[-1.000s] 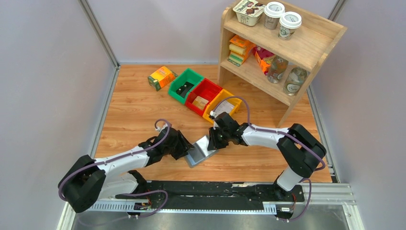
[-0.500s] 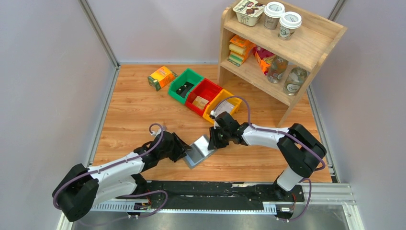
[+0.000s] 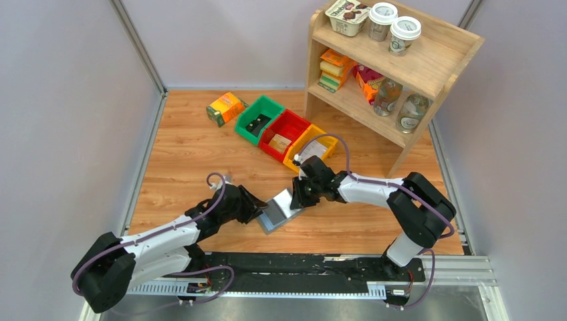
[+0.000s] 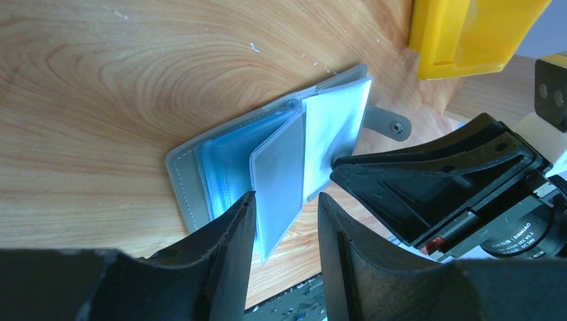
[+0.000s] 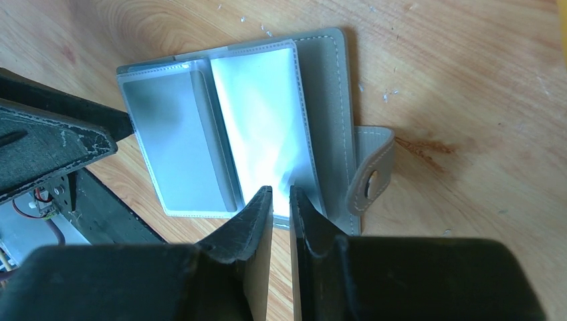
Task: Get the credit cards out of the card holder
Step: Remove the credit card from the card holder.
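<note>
Card holder (image 3: pixel 279 208) lies open on the bench (image 3: pixel 187 154). Right end effector (image 5: pixel 281 194), narrow, pinches its edge. Left end effector (image 4: pixel 287 200), half wide, sits round a clear pocket (image 4: pixel 281 167). No cards out yet, I think.

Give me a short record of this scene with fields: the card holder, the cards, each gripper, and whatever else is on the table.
card holder: lying open on the wooden table, snap tab undone
cards: none seen outside the holder
left gripper: open, the near edge of a clear pocket leaf between its fingers
right gripper: jaws nearly together, tips at the holder's right half; grip unclear
bins: green, red, yellow in a row, farther back
carton: orange-green, beside the green bin
</note>
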`<state>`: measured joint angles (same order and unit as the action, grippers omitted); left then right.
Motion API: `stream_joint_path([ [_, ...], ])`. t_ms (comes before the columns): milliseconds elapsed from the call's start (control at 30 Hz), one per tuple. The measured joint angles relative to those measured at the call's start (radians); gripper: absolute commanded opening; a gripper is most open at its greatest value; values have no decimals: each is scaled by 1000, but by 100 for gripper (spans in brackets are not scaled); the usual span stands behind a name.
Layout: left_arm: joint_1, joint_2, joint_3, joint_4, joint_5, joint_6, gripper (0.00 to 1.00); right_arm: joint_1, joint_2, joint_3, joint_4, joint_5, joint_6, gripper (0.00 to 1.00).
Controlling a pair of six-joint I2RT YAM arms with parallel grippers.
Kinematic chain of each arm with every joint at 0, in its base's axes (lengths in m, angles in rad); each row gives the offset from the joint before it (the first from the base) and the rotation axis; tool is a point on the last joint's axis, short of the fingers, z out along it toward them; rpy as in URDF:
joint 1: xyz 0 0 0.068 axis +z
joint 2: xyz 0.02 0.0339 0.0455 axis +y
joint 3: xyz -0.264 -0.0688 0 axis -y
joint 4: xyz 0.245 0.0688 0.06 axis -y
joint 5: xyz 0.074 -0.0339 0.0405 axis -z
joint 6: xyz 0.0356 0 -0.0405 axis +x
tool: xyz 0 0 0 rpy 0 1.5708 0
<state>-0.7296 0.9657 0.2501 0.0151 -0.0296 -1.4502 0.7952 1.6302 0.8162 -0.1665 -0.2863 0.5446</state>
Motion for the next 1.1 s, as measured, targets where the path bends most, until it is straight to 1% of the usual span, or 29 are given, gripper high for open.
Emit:
stream_joint_path([
  [267,0,32,56,29,20,40,46,0,-2,-2,3,-2,0,18],
  [433,-1,127,148,68,61,73,45,0,-46,-27,7,23,0,19],
  [567,-11,235,227,114,97,103,45,0,-148,-65,7,96,6,21],
  [700,-31,353,311,145,133,136,44,0,-295,-109,9,219,16,22],
  [800,-37,424,354,166,165,158,45,-2,-377,-135,18,264,16,22],
  [933,-37,433,360,159,172,184,48,-5,-394,-144,43,251,13,22],
  [1100,-37,363,358,94,138,230,52,-5,-327,-143,83,164,9,22],
])
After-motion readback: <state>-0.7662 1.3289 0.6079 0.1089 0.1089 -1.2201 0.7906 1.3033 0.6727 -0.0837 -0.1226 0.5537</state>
